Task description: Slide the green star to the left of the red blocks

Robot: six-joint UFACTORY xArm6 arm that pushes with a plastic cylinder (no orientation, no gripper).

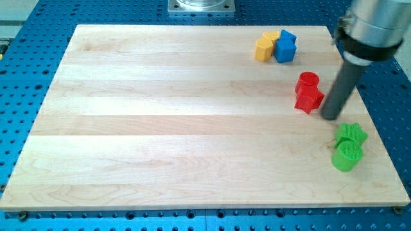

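Resting on pale wooden board [160, 122], my tip [330, 117] beside red blocks [309, 92]

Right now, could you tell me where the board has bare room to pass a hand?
The whole stretch left of the red blocks is bare. The right side is crowded: yellow block, blue block, green star, green cylinder, my tip between reds and greens.

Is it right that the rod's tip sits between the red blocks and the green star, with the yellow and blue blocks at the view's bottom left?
Not quite. The camera view shows my tip between the red blocks and the green star, but the yellow block and blue block sit at the view's top right.
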